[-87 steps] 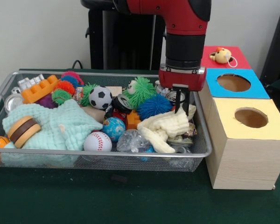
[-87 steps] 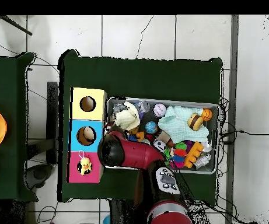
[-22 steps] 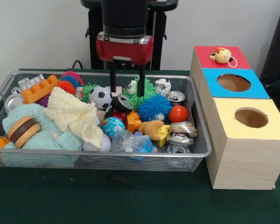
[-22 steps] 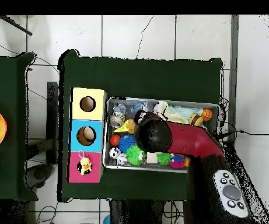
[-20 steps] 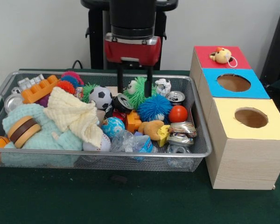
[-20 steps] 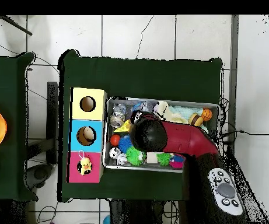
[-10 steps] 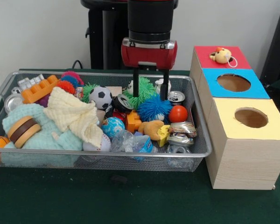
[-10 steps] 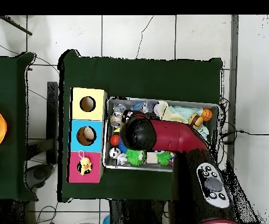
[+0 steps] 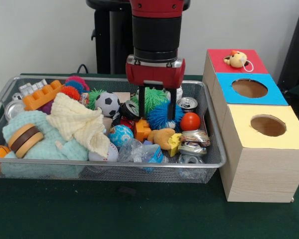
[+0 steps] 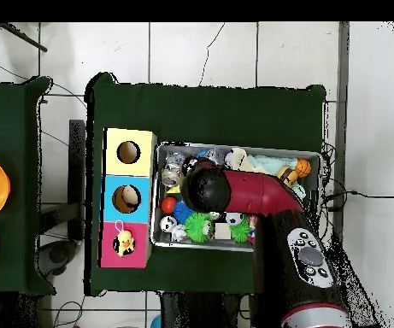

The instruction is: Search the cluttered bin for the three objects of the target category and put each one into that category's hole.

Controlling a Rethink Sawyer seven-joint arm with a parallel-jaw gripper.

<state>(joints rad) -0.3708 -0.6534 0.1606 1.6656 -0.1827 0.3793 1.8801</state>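
Tool (image 9: 156, 110) open, fingers in front of blue spiky ball (image 9: 164, 115) (red ball (image 9: 190, 121) just beside) in bin (image 9: 215, 149).

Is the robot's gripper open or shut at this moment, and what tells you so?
Open. In the front view the gripper has its two black fingers set apart, the right one in front of the blue spiky ball, the left one by its left edge, with nothing clamped between them.

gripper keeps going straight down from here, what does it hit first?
Most likely the tan plush toy. The gripper points straight down with its jaws open in front of the blue spiky ball, green spiky ball just behind. Depth is unclear from the front view, so it could clip the blue one instead.
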